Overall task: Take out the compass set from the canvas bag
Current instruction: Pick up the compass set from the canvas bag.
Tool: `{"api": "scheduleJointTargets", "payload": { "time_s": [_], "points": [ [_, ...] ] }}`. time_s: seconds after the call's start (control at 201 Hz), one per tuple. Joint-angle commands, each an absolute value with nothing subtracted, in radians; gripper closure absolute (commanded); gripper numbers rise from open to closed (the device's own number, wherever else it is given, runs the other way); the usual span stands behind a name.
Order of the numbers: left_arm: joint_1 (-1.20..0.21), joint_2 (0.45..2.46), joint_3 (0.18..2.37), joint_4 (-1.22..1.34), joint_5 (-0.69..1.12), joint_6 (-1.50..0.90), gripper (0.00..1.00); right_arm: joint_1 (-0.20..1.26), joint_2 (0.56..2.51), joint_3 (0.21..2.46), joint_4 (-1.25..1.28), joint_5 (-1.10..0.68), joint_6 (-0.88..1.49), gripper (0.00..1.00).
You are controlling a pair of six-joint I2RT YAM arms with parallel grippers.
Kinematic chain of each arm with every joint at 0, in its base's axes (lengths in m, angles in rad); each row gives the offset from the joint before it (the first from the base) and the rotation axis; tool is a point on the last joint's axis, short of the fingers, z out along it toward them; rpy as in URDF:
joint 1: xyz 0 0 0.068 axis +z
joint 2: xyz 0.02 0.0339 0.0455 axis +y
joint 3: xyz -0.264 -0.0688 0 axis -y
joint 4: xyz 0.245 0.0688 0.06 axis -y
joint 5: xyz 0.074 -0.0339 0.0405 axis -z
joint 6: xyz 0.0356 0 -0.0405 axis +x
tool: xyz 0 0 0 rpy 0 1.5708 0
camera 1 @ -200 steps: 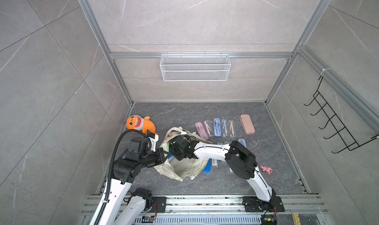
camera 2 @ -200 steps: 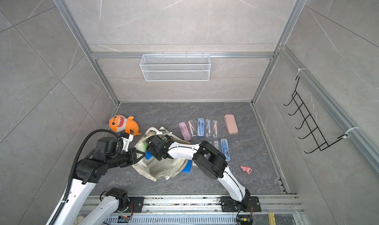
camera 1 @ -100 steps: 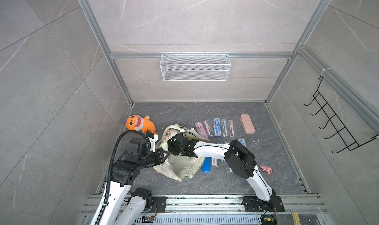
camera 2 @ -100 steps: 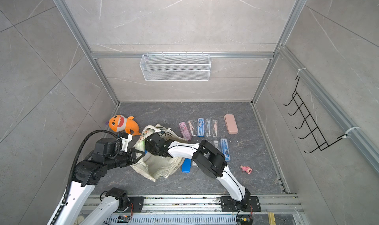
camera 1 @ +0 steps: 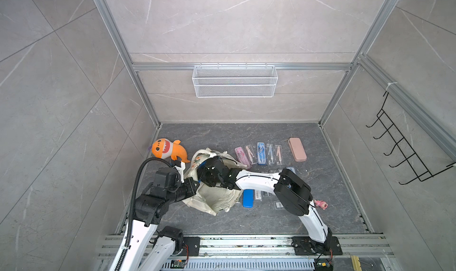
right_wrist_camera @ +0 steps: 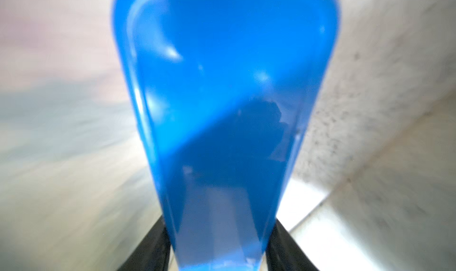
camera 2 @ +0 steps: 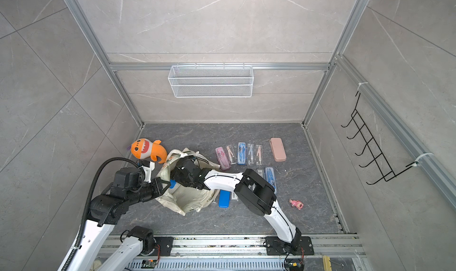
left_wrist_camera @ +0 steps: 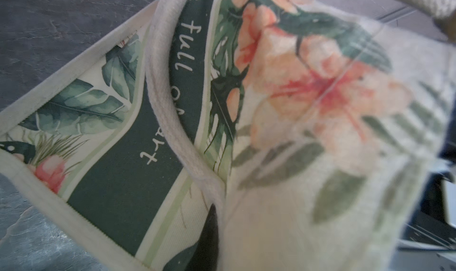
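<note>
Compass set [right_wrist_camera: 222, 97] — blue, pinched in right tool [right_wrist_camera: 218, 255] — shows clearly in wrist view only.

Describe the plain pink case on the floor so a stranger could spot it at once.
Start at the wall-mounted black hook rack, then drop to the row of slim compass sets. The pink case ends that row on the rack's side: wider, opaque and plain, while its neighbours are clear.
</note>
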State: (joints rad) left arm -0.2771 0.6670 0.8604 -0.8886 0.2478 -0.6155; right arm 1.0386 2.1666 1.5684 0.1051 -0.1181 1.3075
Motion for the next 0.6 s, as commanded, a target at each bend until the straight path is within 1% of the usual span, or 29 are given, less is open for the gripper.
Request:
{"api": "scheduleJointTargets", "payload": {
  "time_s": [0.0, 0.274, 0.593],
  "points": [
    [-0.282, 0.648, 0.85, -0.864, 0.183, -0.655, 1.0, 1.044, 2.044, 1.499, 0.168, -0.116, 1.274, 0.62],
    [-0.282, 0.641, 0.837, -0.856, 0.181, -0.658, 1.0, 1.043, 1.869, 1.319, 0.184, -0.089, 1.249, 0.63],
    [-0.282, 0.653, 0.844, -0.847, 0.16, -0.669, 1.0, 1.037, 1.722, 1.249, 0.106, -0.063, 1.166, 0.63]
  ]
}}
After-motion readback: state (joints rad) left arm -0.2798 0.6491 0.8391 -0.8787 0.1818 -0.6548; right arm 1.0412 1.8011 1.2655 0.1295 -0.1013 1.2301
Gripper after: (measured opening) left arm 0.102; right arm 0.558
